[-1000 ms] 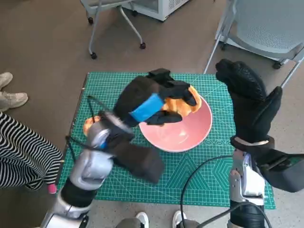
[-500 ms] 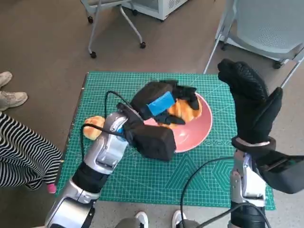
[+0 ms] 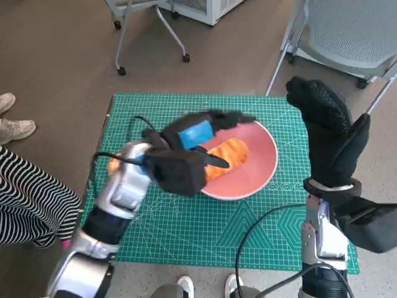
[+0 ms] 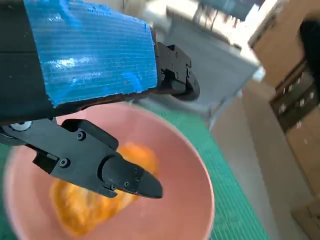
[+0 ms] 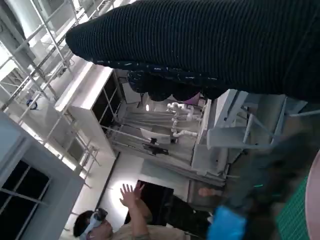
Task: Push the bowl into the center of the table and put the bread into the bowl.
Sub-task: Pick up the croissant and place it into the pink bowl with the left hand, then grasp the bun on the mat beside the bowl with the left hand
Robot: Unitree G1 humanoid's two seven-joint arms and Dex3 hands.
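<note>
Bread (image 3: 224, 155) is lying inside the pink bowl (image 3: 260, 167), which is sitting near mid-tabletop (image 3: 186, 230). Left hand (image 3: 198, 133) is hovering over it, fingers apart, gripping nothing (second roll (image 3: 115, 164) is sitting outside). Right hand (image 3: 327, 133) is idling open, raised.

Left hand (image 4: 100, 115) over pink bowl (image 4: 190, 200), fingers apart, holding nothing; orange bread (image 4: 85, 205) in bowl, blurred, seemingly untouched; green mat (image 4: 240, 210) beneath.

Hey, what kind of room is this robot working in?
Probably a lab or office workspace: a green cutting mat covers the small table, wheeled office chairs stand on brown floor, and the right wrist view shows metal shelving racks under a high ceiling.
</note>
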